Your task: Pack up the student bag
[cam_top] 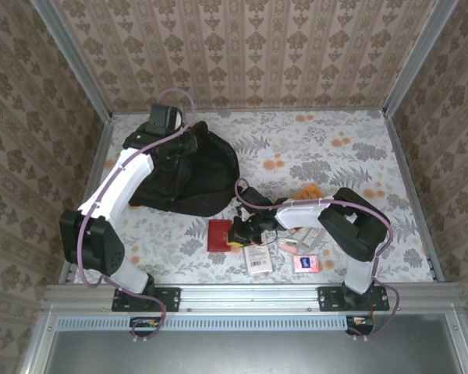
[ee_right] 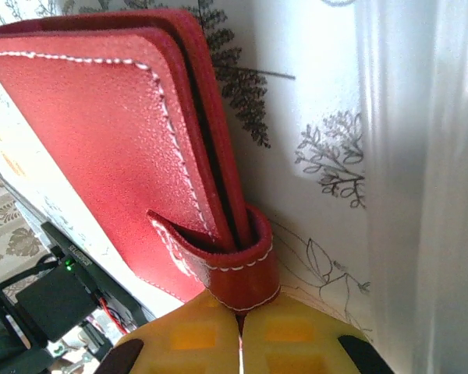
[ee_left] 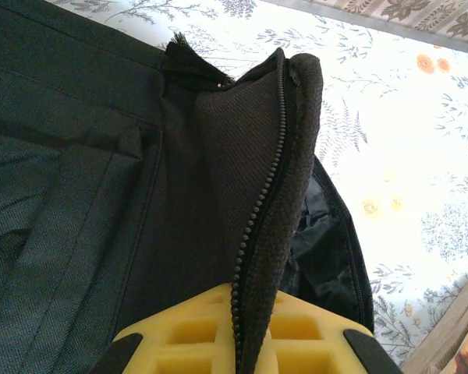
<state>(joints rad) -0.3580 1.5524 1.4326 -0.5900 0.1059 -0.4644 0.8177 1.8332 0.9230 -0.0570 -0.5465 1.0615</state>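
Student bag (cam_top: 193, 175) lies at the table's (cam_top: 335, 148) far left. It is limp black fabric, judged bulky but light, and best held at its zipper edge. Left gripper (ee_left: 238, 347) pinches that edge. Right gripper (ee_right: 240, 343) is pressed together on the red wallet's (ee_right: 101, 140) strap.

The flower-patterned table (cam_top: 335, 156) bears the black student bag (cam_top: 195, 175) at far left and a red wallet (cam_top: 218, 234) near centre. Right of the wallet lie a white packet (cam_top: 257, 259) and a pink item (cam_top: 306, 262), perhaps a card.

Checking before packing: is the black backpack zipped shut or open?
Open: left gripper pinches the backpack by a loose zipper edge, teeth unmated.
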